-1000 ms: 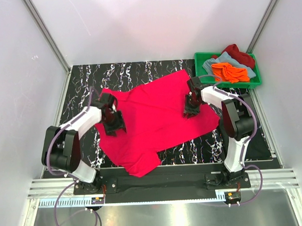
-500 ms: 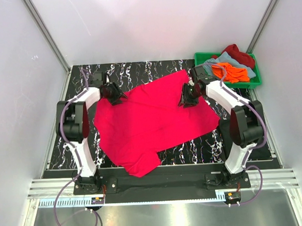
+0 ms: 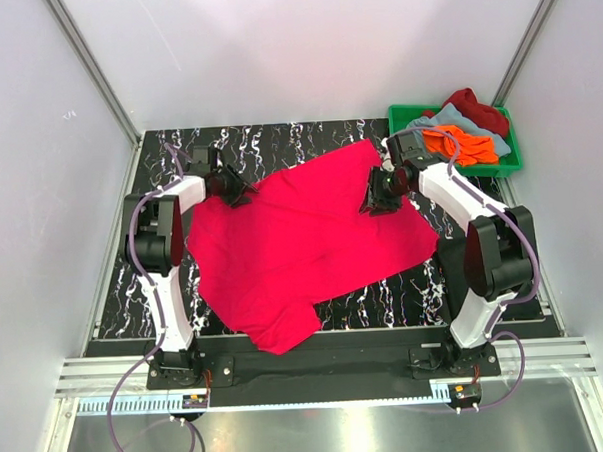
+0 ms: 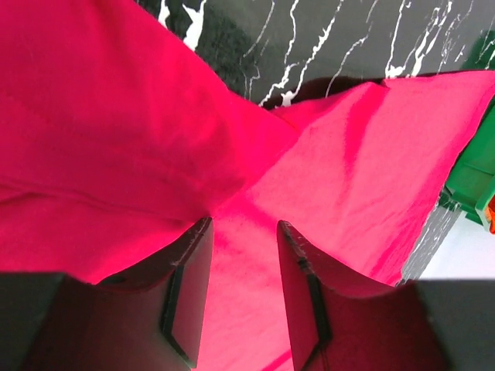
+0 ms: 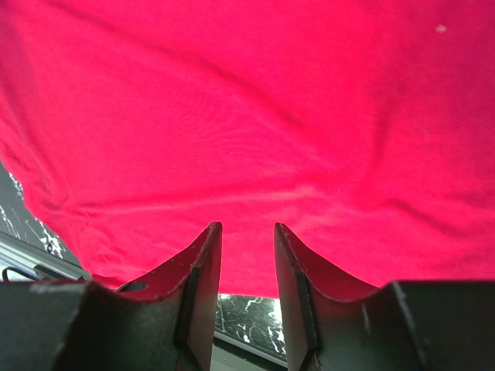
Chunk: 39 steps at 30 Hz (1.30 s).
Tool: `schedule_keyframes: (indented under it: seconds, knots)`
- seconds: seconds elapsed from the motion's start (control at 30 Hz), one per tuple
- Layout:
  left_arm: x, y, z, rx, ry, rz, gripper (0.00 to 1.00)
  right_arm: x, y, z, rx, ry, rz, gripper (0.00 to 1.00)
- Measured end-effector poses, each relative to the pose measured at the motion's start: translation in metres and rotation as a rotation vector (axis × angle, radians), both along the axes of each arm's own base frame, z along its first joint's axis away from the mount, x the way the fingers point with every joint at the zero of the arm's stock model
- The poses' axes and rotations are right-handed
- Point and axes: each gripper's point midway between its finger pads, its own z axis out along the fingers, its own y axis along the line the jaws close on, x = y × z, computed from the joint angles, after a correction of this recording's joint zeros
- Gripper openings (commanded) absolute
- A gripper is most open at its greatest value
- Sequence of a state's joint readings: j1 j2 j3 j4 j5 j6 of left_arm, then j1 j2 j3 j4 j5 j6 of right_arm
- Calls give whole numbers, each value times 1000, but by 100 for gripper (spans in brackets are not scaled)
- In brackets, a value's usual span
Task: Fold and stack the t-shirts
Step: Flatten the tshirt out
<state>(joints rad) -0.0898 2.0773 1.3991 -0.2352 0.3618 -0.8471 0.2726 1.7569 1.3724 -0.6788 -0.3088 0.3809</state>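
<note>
A bright pinkish-red t-shirt (image 3: 302,241) lies spread on the black marbled table, with one sleeve hanging toward the near edge. My left gripper (image 3: 234,188) is at the shirt's far left corner. In the left wrist view its jaws (image 4: 244,224) stand apart over a raised fold of red cloth (image 4: 139,154), and nothing is pinched between them. My right gripper (image 3: 377,198) is low over the shirt's far right part. It is open (image 5: 247,226), with red cloth and a strip of table showing in the gap. More t-shirts, orange (image 3: 460,142), grey-blue (image 3: 423,128) and dark red (image 3: 475,108), are piled in the crate.
A green plastic crate (image 3: 457,169) stands at the far right corner of the table, and its edge shows in the left wrist view (image 4: 472,178). White walls with metal posts enclose the table on three sides. The arm bases sit on a rail at the near edge.
My left arm swung from the shirt's left side to its far left corner, and its jaws narrowed. My right gripper moved slightly farther back. The shirt's far left corner shifted a little.
</note>
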Motion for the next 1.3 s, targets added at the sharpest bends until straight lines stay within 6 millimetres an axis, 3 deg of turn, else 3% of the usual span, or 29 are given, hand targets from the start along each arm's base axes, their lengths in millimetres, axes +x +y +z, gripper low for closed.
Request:
schedule_keyframes:
  seconds: [0.1, 0.27, 0.77, 0.87, 1.07, 1.13, 1.3]
  knots:
    - [1, 0, -6, -2, 13, 4, 40, -1, -8, -5, -4, 17, -17, 40]
    - [0, -1, -9, -3, 21, 10, 47, -1, -13, -6, 6, 25, -21, 41]
    - [-7, 5, -10, 82, 39, 22, 42, -3, -10, -4, 35, 32, -8, 41]
    - [-5, 6, -10, 88, 42, 22, 34, -3, -11, -4, 35, 34, -11, 41]
    - [9, 7, -5, 111, 13, 1, 4, -3, -11, -3, 43, 35, -11, 41]
    - [12, 8, 0, 125, -3, -11, 0, -3, -10, -3, 49, 37, -8, 41]
    - [29, 7, 21, 155, -74, -35, 0, -4, -9, -2, 55, 38, -4, 41]
